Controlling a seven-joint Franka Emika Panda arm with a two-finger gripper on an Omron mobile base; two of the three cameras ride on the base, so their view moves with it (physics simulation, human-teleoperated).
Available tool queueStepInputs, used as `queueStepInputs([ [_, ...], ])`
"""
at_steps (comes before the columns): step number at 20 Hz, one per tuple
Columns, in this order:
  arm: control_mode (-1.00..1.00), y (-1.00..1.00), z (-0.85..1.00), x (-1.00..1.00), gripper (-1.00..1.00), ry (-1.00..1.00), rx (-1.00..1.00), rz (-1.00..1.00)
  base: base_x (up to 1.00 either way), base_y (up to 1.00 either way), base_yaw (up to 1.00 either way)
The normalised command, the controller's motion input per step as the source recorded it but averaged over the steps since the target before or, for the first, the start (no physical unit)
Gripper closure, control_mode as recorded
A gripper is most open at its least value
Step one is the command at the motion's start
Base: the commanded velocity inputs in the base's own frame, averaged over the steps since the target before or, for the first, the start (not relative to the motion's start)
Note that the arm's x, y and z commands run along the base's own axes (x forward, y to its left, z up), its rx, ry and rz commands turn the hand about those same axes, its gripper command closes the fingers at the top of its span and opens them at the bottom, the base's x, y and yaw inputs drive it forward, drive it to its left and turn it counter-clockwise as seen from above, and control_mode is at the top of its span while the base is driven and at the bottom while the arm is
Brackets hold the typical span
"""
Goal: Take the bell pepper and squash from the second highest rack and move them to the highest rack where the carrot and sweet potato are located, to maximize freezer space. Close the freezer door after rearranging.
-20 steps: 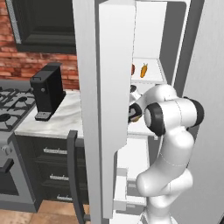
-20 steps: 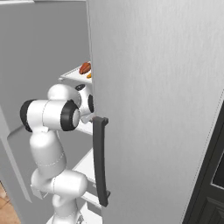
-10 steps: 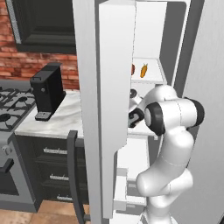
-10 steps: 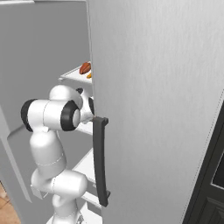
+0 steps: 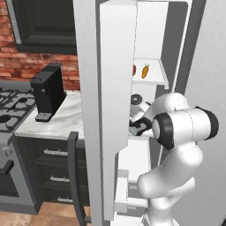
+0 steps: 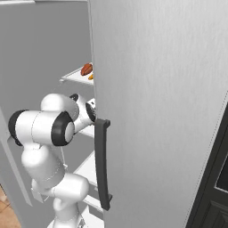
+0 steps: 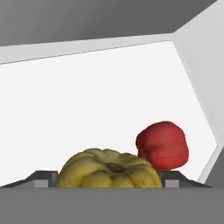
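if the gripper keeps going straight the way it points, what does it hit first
Most likely the shelf or the red bell pepper; the yellow squash is already between the fingers, low in the hand view. The red bell pepper lies behind it to the right. Exact depth is unclear.

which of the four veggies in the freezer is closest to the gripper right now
The yellow ribbed squash, sitting right at the fingertips in the hand view. The red bell pepper lies just beyond it; the carrot and sweet potato sit a shelf higher.

A red brick wall (image 5: pixel 26 62) is seen behind a pale marble counter (image 5: pixel 59 121). A black coffee machine (image 5: pixel 46 90) stands on the counter, beside a gas hob (image 5: pixel 11 103). Dark drawer fronts (image 5: pixel 55 165) are fitted below. Wood-toned floor (image 5: pixel 35 218) is visible.
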Motion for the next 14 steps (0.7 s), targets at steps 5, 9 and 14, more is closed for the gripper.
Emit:
queueStepInputs([
  [5, -1.0, 0.04, 0.89, -0.4, 1.0, 0.0, 0.01, 0.0, 0.0, 0.0, 0.0],
  [9, -1.0, 0.07, 0.92, -0.46, 1.0, 0.0, 0.0, 0.0, 0.0, 0.0, 0.0],
  [14, -1.0, 0.07, 0.79, -0.63, 1.0, 0.0, 0.0, 0.0, 0.0, 0.0, 0.0],
])
